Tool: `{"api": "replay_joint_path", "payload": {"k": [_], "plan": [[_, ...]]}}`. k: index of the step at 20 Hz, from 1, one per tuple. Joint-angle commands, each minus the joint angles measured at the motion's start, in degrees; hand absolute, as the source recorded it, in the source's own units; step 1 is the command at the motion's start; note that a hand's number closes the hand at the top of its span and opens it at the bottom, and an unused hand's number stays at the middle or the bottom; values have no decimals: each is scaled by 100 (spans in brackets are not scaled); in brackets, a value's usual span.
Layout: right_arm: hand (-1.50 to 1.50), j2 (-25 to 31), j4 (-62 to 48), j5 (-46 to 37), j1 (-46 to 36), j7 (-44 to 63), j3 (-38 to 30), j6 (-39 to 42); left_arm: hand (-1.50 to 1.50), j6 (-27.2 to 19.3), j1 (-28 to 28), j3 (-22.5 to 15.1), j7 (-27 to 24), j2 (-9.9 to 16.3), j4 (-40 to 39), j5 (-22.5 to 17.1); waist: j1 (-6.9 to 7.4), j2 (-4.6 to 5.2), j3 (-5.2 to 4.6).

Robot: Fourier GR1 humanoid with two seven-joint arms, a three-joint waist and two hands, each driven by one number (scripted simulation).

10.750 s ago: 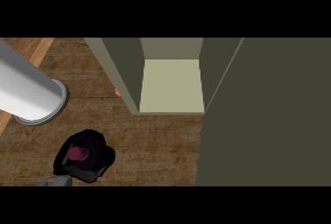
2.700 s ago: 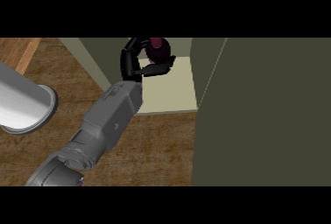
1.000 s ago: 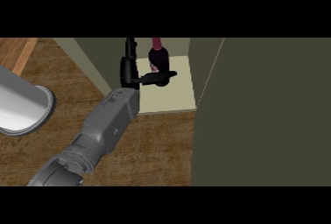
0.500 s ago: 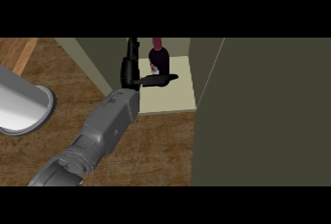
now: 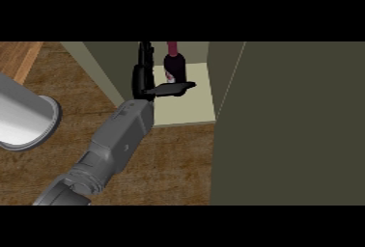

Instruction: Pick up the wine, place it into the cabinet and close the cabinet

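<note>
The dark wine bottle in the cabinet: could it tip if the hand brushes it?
Probably yes: the dark wine bottle is tall and narrow. Its smooth, rigid body would likely roll once down. The open left hand is close.

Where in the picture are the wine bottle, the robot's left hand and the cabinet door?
wine bottle (image 5: 174, 67), head view, on its dark body.
left hand (image 5: 146, 77), head view, on the palm.
cabinet door (image 5: 299, 120), head view, on its flat face.

One grey arm, black hand

The left hand (image 5: 146, 77) was slim and matte black; behind it ran a blocky, segmented grey forearm (image 5: 118, 140).
</note>
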State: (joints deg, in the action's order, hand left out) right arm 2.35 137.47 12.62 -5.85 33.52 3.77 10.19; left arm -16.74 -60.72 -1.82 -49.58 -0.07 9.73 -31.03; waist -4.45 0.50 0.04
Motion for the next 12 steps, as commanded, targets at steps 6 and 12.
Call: {"api": "replay_joint_path", "payload": {"k": [6, 12], "plan": [[-150, -111, 463, -251, -29, 348, 343, -293, -150, -189, 961, -963, 106, 7, 890, -923, 102, -77, -11], [-150, -26, 295, -225, 346, -97, 224, -51, -150, -1038, 1811, -2451, 576, 7, 2622, -1445, 313, -77, -2]]}}
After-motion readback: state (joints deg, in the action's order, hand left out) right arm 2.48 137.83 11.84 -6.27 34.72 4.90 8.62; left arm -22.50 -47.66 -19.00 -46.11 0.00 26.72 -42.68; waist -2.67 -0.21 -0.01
